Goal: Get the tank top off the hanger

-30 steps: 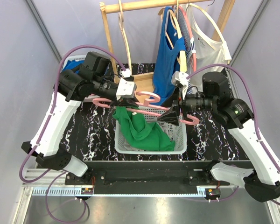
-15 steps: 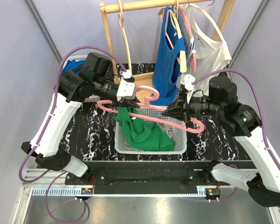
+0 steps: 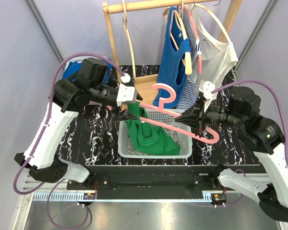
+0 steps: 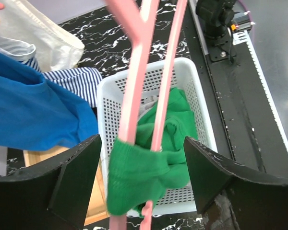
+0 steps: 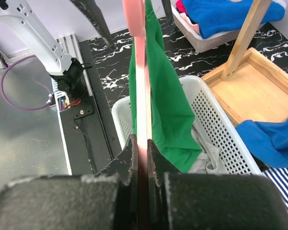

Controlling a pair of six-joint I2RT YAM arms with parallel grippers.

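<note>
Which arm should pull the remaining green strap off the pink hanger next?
Left. The left gripper, open, straddles the green strap looped on the pink hanger; the right gripper is shut on the hanger, holding it above the basket.

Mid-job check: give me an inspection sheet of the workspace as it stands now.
Surface: black marbled table, white basket at centre.
Job's things: green tank top lower part in basket, one strap on pink hanger.
Clutter: blue top and white top on wooden rack; bin of blue clothes far left.
Grippers: left gripper jaws open around hanger and strap; right gripper jaws clamped on hanger.
Cables: purple cables loop over both arms, clear of hanger.
Surroundings: grey walls; nothing else seen.
</note>
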